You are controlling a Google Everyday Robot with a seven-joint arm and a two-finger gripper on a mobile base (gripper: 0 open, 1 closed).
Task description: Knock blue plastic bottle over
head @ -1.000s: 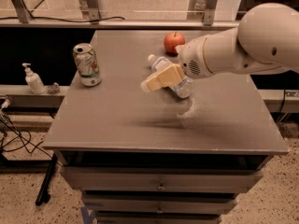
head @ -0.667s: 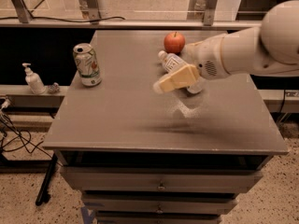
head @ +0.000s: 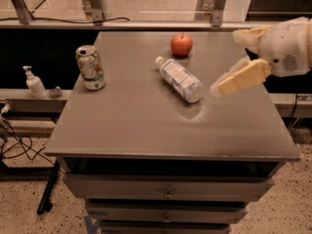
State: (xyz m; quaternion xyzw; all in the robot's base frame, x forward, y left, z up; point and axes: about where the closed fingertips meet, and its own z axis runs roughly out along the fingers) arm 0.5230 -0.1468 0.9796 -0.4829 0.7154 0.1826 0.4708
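Note:
The blue plastic bottle (head: pixel 179 79) lies on its side in the middle of the grey table (head: pixel 146 126), its white cap pointing to the back left, to the left of the apple. My gripper (head: pixel 226 62) hovers above the table's right side, just right of the bottle's base and apart from it. Its fingers (head: pixel 241 77) are spread open and hold nothing.
A red apple (head: pixel 181 44) sits at the back of the table behind the bottle. A green-and-white drink can (head: pixel 90 67) stands upright at the left. A small white pump bottle (head: pixel 35 83) stands on a lower ledge to the left. Drawers are below the tabletop.
The arm has swung away to the right, uncovering the bottle. The bottle now lies flat on the table.

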